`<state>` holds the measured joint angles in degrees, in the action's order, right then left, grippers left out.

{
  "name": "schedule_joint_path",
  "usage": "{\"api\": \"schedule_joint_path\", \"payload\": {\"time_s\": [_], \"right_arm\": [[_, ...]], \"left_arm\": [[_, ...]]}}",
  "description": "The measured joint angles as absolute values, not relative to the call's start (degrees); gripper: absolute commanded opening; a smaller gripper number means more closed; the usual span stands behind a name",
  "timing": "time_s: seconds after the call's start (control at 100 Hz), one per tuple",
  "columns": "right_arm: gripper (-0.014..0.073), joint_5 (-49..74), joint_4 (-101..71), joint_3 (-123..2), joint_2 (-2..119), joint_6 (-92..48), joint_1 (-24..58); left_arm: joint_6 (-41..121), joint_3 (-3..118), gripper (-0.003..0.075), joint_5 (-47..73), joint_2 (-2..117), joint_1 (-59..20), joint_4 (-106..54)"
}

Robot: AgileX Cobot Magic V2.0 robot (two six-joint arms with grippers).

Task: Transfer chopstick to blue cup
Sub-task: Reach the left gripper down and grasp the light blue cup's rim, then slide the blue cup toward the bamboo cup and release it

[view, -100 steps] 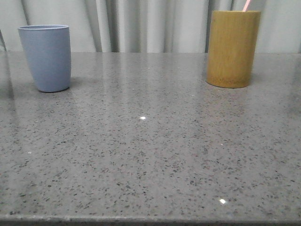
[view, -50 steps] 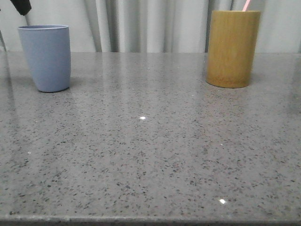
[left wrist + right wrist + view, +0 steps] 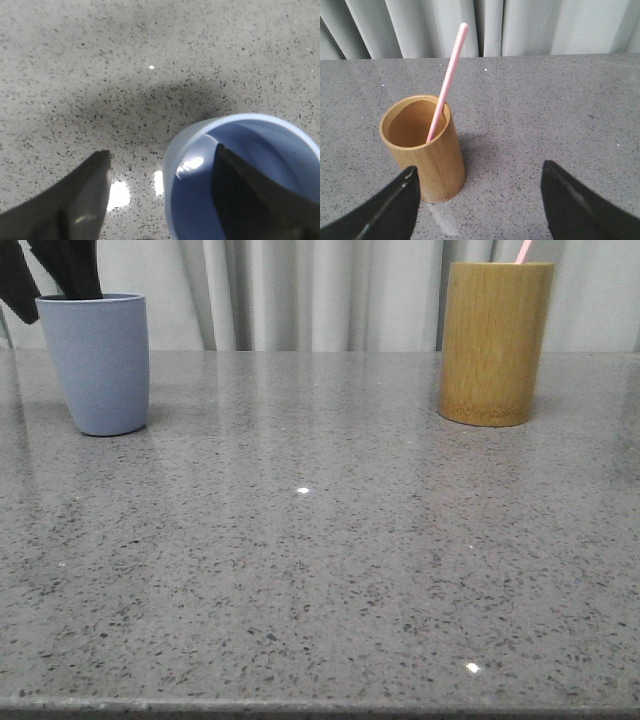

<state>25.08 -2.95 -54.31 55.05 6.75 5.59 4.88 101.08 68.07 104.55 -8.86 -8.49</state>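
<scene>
Speckled grey stone table (image 3: 320,570); matte tapered blue cup (image 3: 98,362); thin pink chopstick (image 3: 447,82).

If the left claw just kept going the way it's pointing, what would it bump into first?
Most likely the blue cup. The left gripper points down with its jaws open astride the rim: one finger is inside the cup, the other outside over the table. The wall between them, or the cup's bottom, probably comes first; depth is unclear.

Two cups, one stick

We count one blue cup (image 3: 98,362), one bamboo cylinder (image 3: 495,344) and one chopstick (image 3: 448,82).
</scene>
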Motion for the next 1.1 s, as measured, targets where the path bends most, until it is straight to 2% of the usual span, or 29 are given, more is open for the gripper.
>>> {"api": "schedule_joint_path", "payload": {"time_s": [0.12, 0.34, 0.64, 1.1], "right_arm": [[0.0518, 25.1, -3.0, -54.3, 55.0, 6.7, 5.6], [0.0518, 25.1, -3.0, -54.3, 55.0, 6.7, 5.6], [0.0518, 25.2, -3.0, -54.3, 55.0, 6.7, 5.6], [0.0518, 25.2, -3.0, -54.3, 55.0, 6.7, 5.6]], "left_arm": [[4.9, 101.1, 0.0249, 69.2, 105.4, -8.9, -8.5], [4.9, 101.2, -0.0019, 69.3, 105.5, -8.9, -9.3], [5.0, 105.2, -0.0019, 70.0, 105.5, -10.2, -11.4], [4.4, 116.9, -0.0019, 71.3, 115.7, -23.1, -11.8]]}}
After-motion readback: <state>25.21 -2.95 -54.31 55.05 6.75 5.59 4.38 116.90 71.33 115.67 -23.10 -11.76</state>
